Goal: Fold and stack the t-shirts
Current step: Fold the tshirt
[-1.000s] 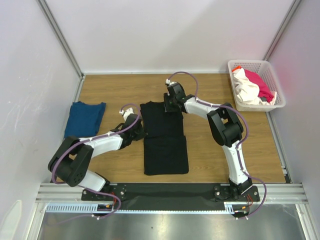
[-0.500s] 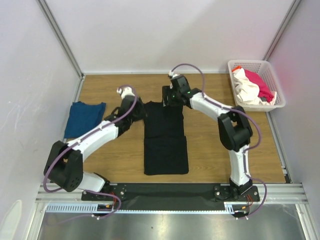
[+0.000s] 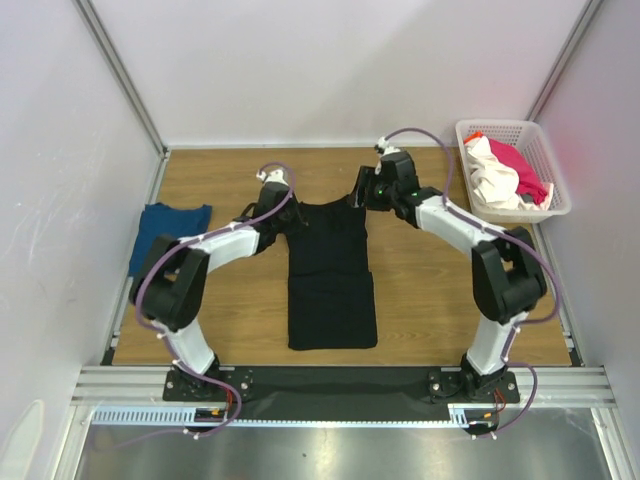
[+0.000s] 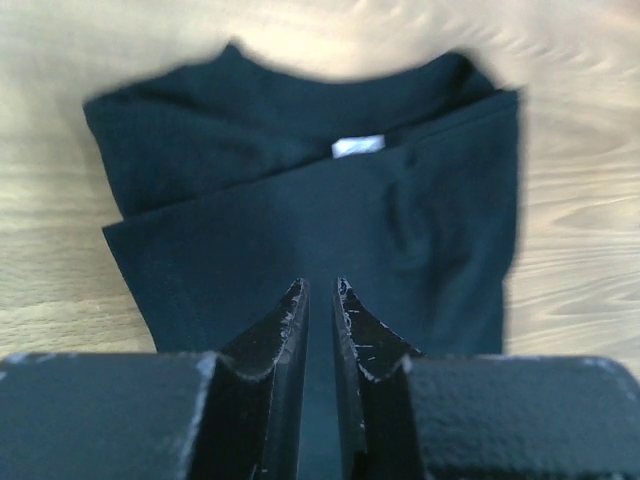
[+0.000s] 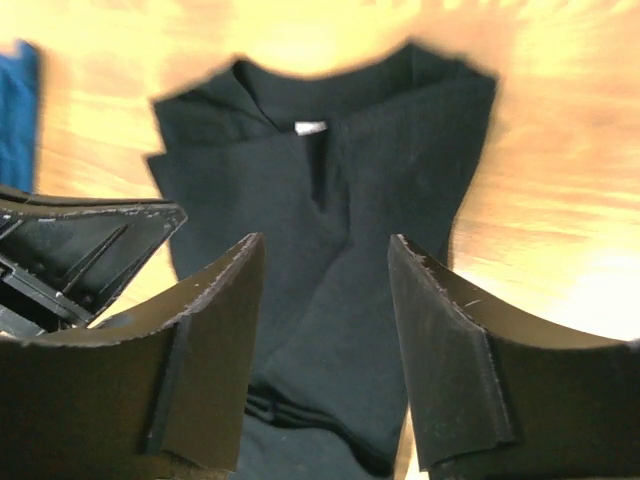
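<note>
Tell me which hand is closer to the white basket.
Right. The right hand is at the black shirt's far right corner, on the basket's side; the left hand is at the shirt's far left corner, farther away.

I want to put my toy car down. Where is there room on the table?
Bare wood lies between the black shirt and the right arm, and between that shirt and the left arm, near the front. By the collar it is crowded: both arms reach there.
</note>
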Available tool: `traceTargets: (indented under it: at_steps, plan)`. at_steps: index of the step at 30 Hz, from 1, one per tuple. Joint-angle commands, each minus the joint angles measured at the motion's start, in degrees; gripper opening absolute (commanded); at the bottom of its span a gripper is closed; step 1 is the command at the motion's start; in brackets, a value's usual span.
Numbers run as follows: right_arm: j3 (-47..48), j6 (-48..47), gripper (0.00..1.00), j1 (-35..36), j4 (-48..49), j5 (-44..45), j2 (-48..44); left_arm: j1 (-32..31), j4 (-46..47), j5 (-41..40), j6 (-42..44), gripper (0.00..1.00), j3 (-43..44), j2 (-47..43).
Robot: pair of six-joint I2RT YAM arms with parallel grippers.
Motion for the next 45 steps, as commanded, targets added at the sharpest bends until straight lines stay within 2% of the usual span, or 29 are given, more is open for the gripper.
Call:
traceTargets:
  at_steps: [1, 8, 11, 20, 26, 30, 35, 40, 45]
  plan:
    - [-0.13, 0.40, 0.57, 0.46, 3.57, -2.83, 3.95, 0.86, 4.21, 2.13, -0.89, 0.20, 3.55, 2.29]
    - [2.06, -1.79, 0.53, 0.37, 4.81, -2.04, 10.99, 1.83, 2.98, 2.13, 0.08, 0.18, 5.23, 7.39]
    - [2.68, -2.14, 0.47, 0.28, 4.11, -0.64, 13.45, 2.27, 3.25, 2.13, -0.09, 0.18, 4.43, 8.09]
    - [4.61, -0.48, 0.43, 0.02, 0.50, 5.16, 11.61, 2.80, 0.96, 2.13, 0.61, 0.17, 5.66, 10.29]
    - [7.33, -1.87, 0.45, 2.47, 4.19, -1.77, 9.23, 2.80, 1.58, 2.13, 1.49, 0.17, 5.92, 10.29]
    - [13.31, -1.71, 0.42, 4.14, 2.00, -5.55, 13.97, 2.80, 1.66, 3.71, 1.40, 0.16, 6.01, 10.55]
    - [13.84, 1.46, 0.42, 4.41, 5.24, -10.73, 18.10, 2.80, 1.49, 3.71, 1.49, 0.16, 5.84, 10.73]
    - [14.46, 3.92, 0.40, 3.53, 6.04, -13.02, 22.85, 2.71, 1.31, 3.71, 1.49, 0.16, 5.93, 10.56]
    - [14.63, 4.71, 0.39, 2.39, 5.43, -11.71, 24.96, 2.80, 1.14, 3.71, 1.40, 0.17, 5.66, 10.90]
